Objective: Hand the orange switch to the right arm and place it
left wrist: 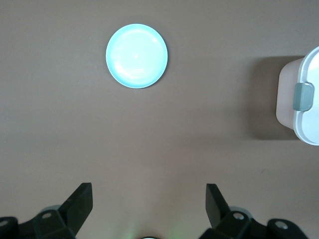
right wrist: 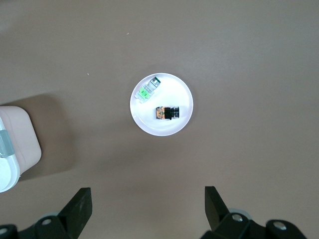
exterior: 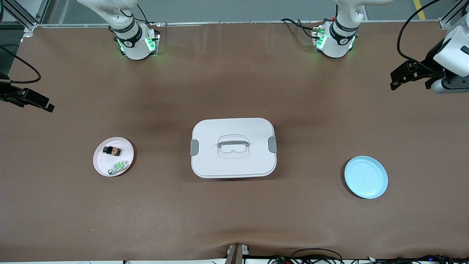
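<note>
The orange switch (exterior: 112,150) is a tiny black block with an orange face. It lies on a pink plate (exterior: 100,161) toward the right arm's end of the table. It also shows in the right wrist view (right wrist: 167,113) on that plate (right wrist: 164,128). My right gripper (exterior: 49,106) hangs high over the bare table at that end, open and empty (right wrist: 148,201). My left gripper (exterior: 394,81) hangs high over the table at the left arm's end, open and empty (left wrist: 149,199).
A silver-and-green switch (exterior: 118,167) shares the pink plate, nearer to the front camera than the orange one. A white lidded box (exterior: 233,147) with grey clips sits mid-table. An empty blue plate (exterior: 365,177) lies toward the left arm's end.
</note>
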